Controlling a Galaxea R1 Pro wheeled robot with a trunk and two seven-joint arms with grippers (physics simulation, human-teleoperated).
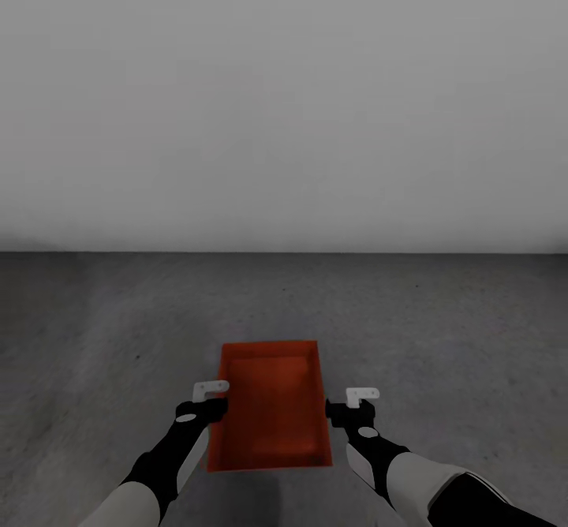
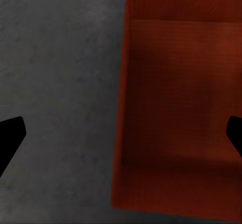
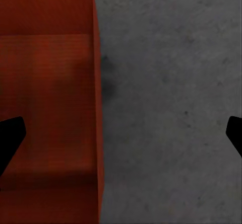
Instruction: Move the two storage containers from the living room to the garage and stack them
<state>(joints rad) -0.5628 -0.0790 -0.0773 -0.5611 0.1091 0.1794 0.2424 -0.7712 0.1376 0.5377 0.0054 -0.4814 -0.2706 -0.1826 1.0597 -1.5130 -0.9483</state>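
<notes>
The robot stands in the bare garage facing a plain white wall (image 1: 284,101), with one orange-red rectangular open-topped storage container (image 1: 272,409) lying flat on the dark grey mottled concrete floor (image 1: 95,322) between its two arms. My reading is that this is either the moment around setting the first container down or the start of a pickup; the pictures alone do not settle which.

The left end effector (image 1: 211,389) hovers at the container's left long wall. In the left wrist view its dark fingertips (image 2: 11,136) are wide apart, one over bare floor and the other over the tray's inside, so the jaws straddle that wall without closing on it. The right end effector (image 1: 362,394) sits just off the right wall, and its fingertips (image 3: 11,136) are likewise spread, straddling that wall from the other side.

If the tray is meant to stay, the next move calls for lifting both arms clear without nudging it, then fetching the second container.

How high the fingers stand above the walls is hard to judge.
</notes>
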